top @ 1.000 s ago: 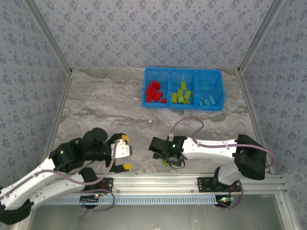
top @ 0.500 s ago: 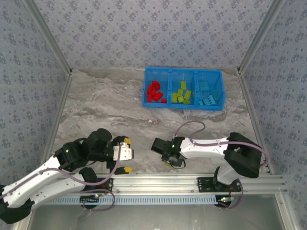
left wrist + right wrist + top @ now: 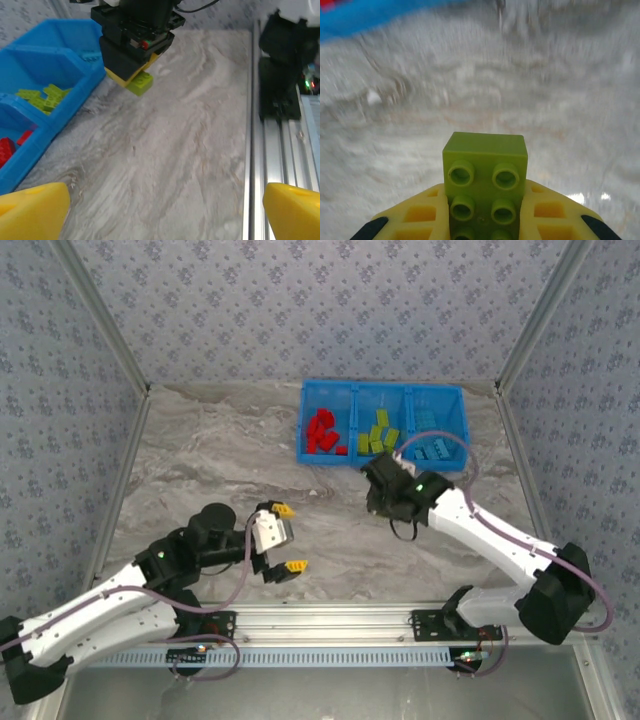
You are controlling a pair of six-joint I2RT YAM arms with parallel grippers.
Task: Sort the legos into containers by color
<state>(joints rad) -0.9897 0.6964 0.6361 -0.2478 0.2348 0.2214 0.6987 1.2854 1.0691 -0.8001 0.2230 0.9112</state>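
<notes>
one blue bin (image 3: 330, 462) with three compartments. two end effectors: left end effector (image 3: 289, 538), right end effector (image 3: 485, 215). one green brick (image 3: 485, 180) outside the bin. inside, roughly five red bricks (image 3: 321, 432), six green bricks (image 3: 379, 435), six light blue bricks (image 3: 430, 440); piles overlap, exact counts unclear.

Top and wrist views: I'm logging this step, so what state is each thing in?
Left gripper, open, empty.
Right gripper, shut on green brick.
Green brick, gripped, not yet binned.
Bin, holding sorted bricks in all three compartments.
</notes>
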